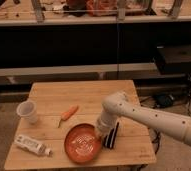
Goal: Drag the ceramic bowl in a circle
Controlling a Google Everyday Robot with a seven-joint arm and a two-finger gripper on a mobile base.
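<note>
The ceramic bowl [83, 144] is wide, shallow and orange-brown with pale glossy marks inside. It sits near the front edge of the wooden table [89, 95], front of centre. My gripper [99, 132] comes down from the white arm [149, 117] on the right and rests at the bowl's right rim.
A small white cup [28, 111] stands at the table's left. A carrot [68, 113] lies behind the bowl. A white tube [31, 145] lies at the front left. A dark flat object [112, 136] lies just right of the bowl. Dark shelving stands behind the table.
</note>
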